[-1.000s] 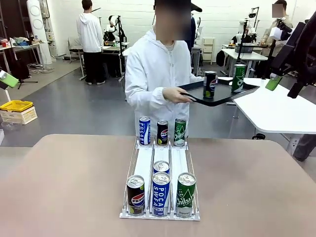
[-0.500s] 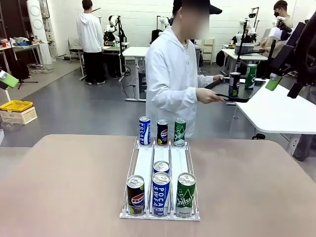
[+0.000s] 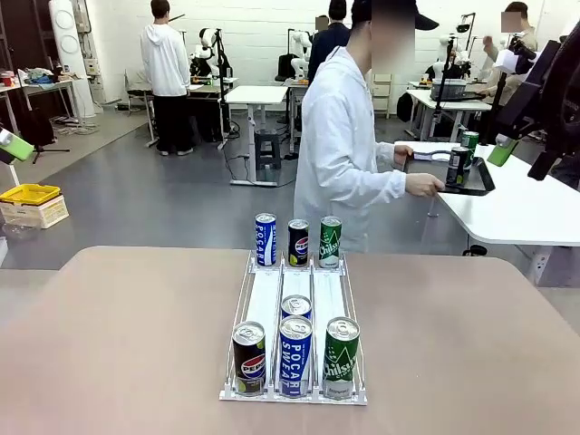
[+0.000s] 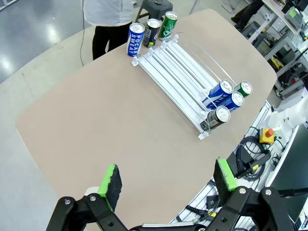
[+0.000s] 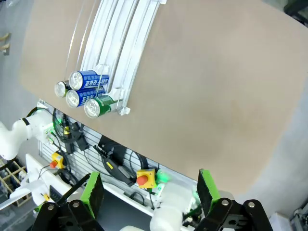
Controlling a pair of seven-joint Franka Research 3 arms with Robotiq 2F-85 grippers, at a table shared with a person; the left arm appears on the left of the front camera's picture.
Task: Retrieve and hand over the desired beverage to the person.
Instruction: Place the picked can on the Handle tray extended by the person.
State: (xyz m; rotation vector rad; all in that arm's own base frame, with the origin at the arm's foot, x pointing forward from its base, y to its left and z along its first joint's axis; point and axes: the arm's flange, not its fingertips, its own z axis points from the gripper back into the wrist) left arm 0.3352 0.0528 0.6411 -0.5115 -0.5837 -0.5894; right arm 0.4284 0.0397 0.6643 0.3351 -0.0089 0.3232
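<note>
Waiting with both my left gripper (image 4: 166, 180) and right gripper (image 5: 145, 190) spread empty off to either side of the rack (image 3: 294, 294), I judge the next move needs the person (image 3: 349, 154) to choose 1 can.

A grey, glossy floor (image 3: 136, 190) runs back to a white wall (image 3: 254, 23). White work tables (image 3: 258, 94) stand across the room, a dark stool (image 3: 266, 145) beside one. A yellow tray (image 3: 29, 194) rests on a box at the left

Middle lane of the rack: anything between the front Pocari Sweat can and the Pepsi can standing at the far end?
Yes. In the front view, a second can sits right behind the front Pocari Sweat can; beyond it the white lane is bare up to the Pepsi can.
</note>
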